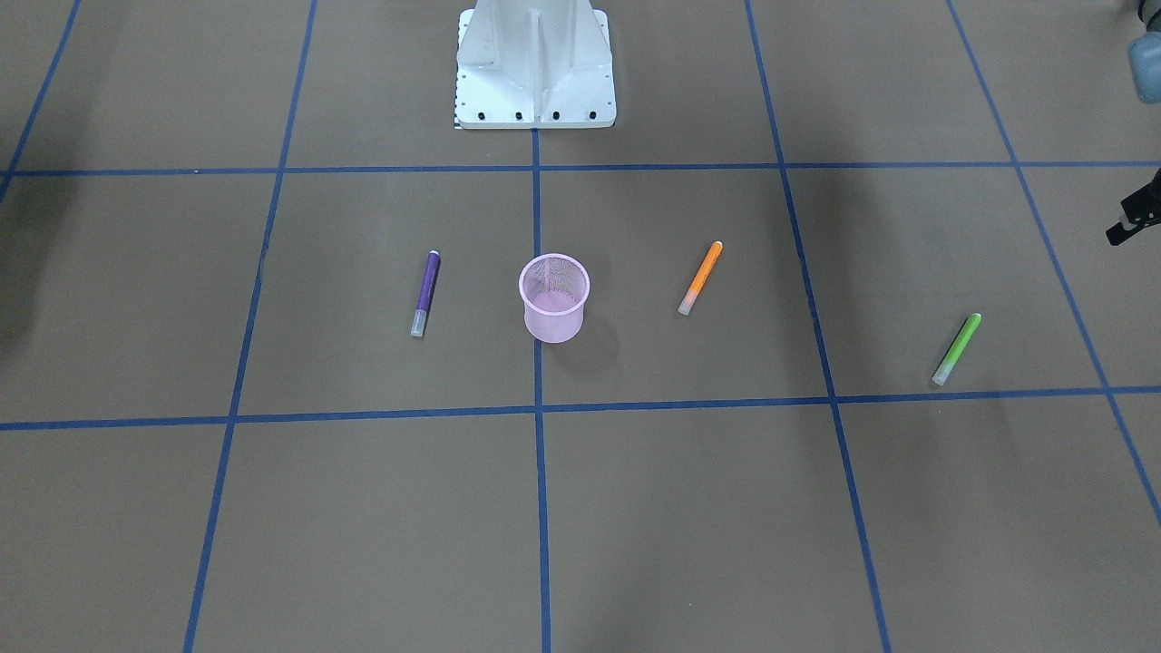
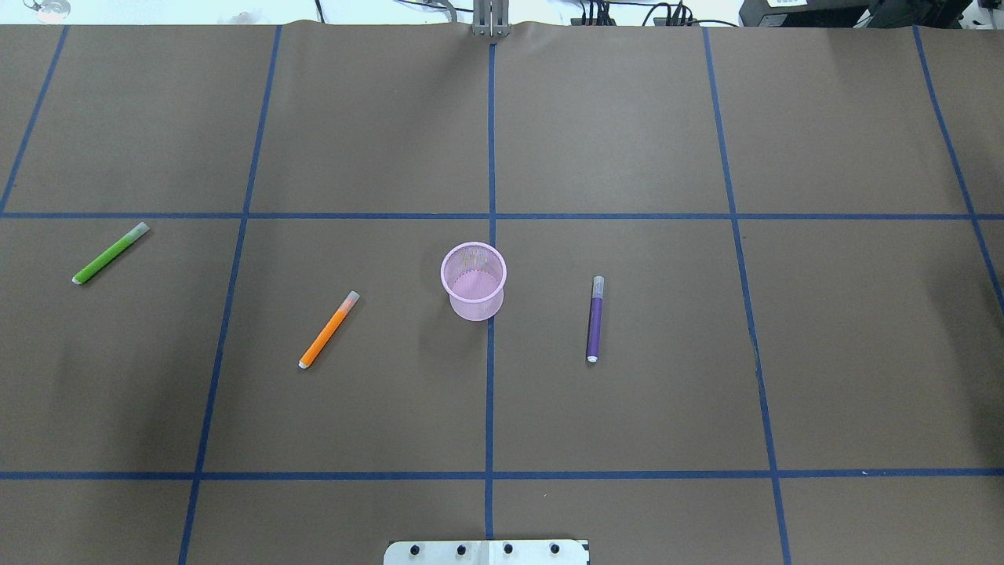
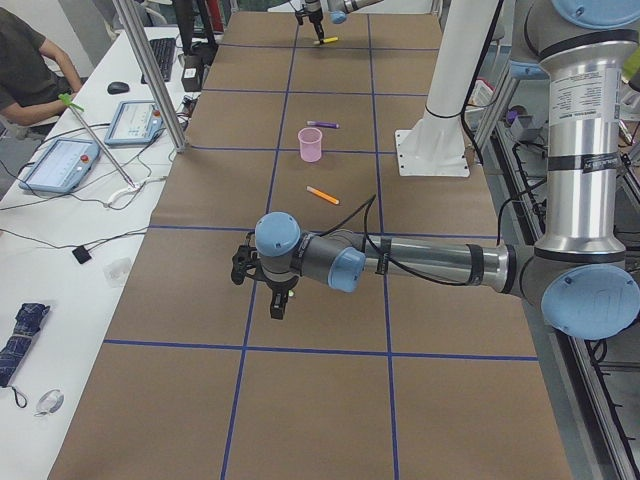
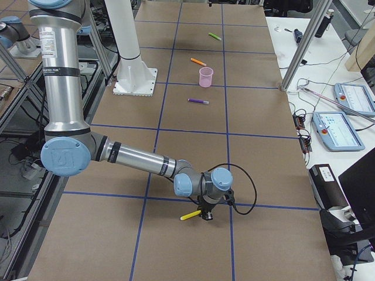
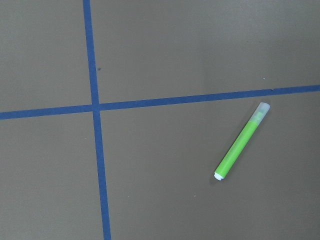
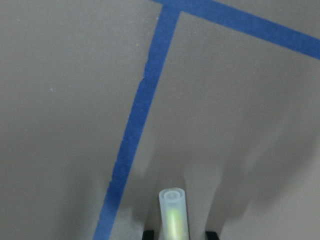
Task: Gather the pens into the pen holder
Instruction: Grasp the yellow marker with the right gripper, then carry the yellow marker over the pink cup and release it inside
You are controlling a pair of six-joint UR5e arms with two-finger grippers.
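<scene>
The pink mesh pen holder (image 2: 473,280) stands upright mid-table. A purple pen (image 2: 595,318) lies to its right, an orange pen (image 2: 329,329) to its left, and a green pen (image 2: 110,253) far left. The yellow pen (image 6: 174,215) lies at the table's far right end (image 4: 188,216). My right gripper (image 6: 179,234) is low over it, closing, with a dark fingertip (image 6: 148,234) on each side and gaps showing. My left gripper (image 1: 1129,222) hovers near the green pen (image 5: 241,141). It is open.
The white robot base (image 1: 535,73) stands at the table's front middle. Blue tape lines (image 2: 490,353) form a grid on the brown surface. A bench with control tablets (image 3: 60,165) and a seated person (image 3: 25,60) runs along the far side.
</scene>
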